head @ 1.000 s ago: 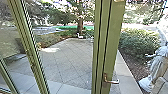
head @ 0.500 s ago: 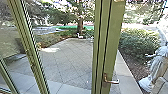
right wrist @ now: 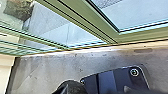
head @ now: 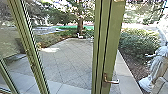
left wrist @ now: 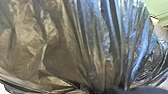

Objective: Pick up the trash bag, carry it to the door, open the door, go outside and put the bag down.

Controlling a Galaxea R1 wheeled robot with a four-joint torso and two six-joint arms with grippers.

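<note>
The dark, shiny trash bag [left wrist: 60, 47] looms large in the left wrist view, its creased plastic drawn together in tight folds. Those folds meet at my left gripper [left wrist: 111, 90], which is shut on the bag. In the head view the door's green frame [head: 112, 32] stands upright ahead, with a metal lever handle [head: 111, 81] low on it. The right wrist view has the lower green frame [right wrist: 100, 23] and glass above a grey floor. Whether the door is slightly ajar I cannot tell.
Beyond the glass lies a paved patio [head: 70, 57], with a tree [head: 80, 23] behind it and bushes [head: 137, 42] to the right. A pale statue [head: 158, 67] stands at the far right. Another slanted green frame post [head: 31, 53] is at the left.
</note>
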